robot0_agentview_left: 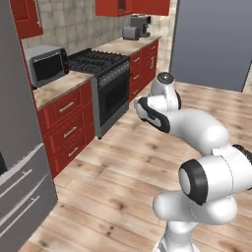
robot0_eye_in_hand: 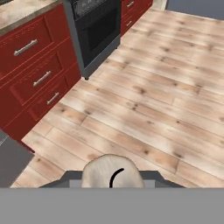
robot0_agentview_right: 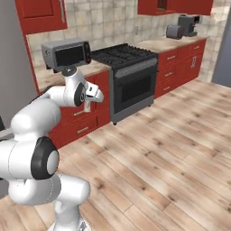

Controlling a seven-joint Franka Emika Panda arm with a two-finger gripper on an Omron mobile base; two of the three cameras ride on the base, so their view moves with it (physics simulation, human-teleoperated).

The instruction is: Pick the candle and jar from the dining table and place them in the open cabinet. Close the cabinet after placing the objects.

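**Candle in the jaws, carried over open floor**

Above the wooden floor point(robot0_eye_in_hand: 166, 87), in front of the red drawers point(robot0_eye_in_hand: 35, 74), your gripper point(robot0_eye_in_hand: 111, 178) pointed downward. Its jaws stood narrow, pressed from both sides on a small pale cylinder that I took for the candle point(robot0_eye_in_hand: 105, 170). Holding it tucked close to the arm probably kept it steady for carrying.

The drawers and the black oven point(robot0_agentview_left: 114, 93) were shut, so nothing inside them could be seen. A red wall cabinet point(robot0_agentview_right: 40, 16) hung at the near left above the microwave point(robot0_agentview_right: 67, 54), its door apparently closed. Another point(robot0_agentview_right: 176, 5) hung farther right, and you could see that that one was open.
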